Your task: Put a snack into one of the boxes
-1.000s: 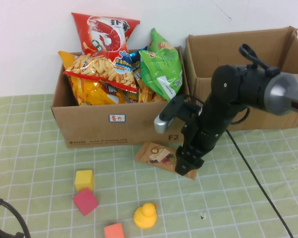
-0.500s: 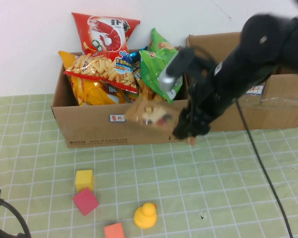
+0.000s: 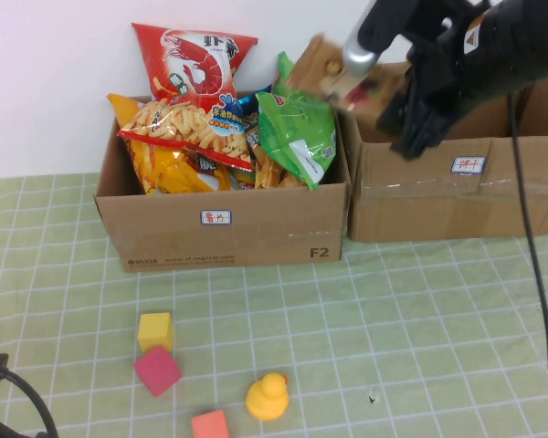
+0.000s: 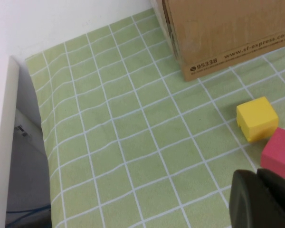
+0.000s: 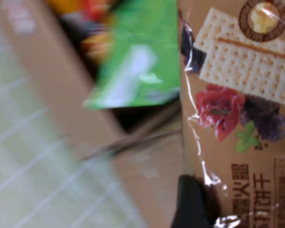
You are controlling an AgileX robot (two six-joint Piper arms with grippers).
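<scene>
A brown cracker snack packet point(image 3: 329, 73) hangs in the air over the gap between the two boxes, with my right gripper point(image 3: 400, 108) shut on its end. In the right wrist view the snack packet point(image 5: 237, 95) fills the right part of the picture, pinched at the gripper point(image 5: 218, 209); one dark fingertip point(image 5: 192, 204) shows against the wrapper. The left cardboard box point(image 3: 219, 233) is heaped with snack bags. Beside it stands the right box point(image 3: 457, 201), its inside mostly hidden by my arm. My left gripper point(image 4: 259, 199) is shut and empty, high over the mat near the cubes.
A red shrimp-chip bag point(image 3: 192, 59) and a green bag point(image 3: 297, 123) stick up out of the left box. On the green checked mat lie a yellow cube point(image 3: 155, 330), a red cube point(image 3: 157, 370), an orange cube point(image 3: 210, 425) and a yellow duck point(image 3: 268, 397). A white wall stands behind the boxes.
My right gripper has lifted the snack packet off the mat in front of the left box and carried it up and back to the right box's near corner. The left arm is still.
</scene>
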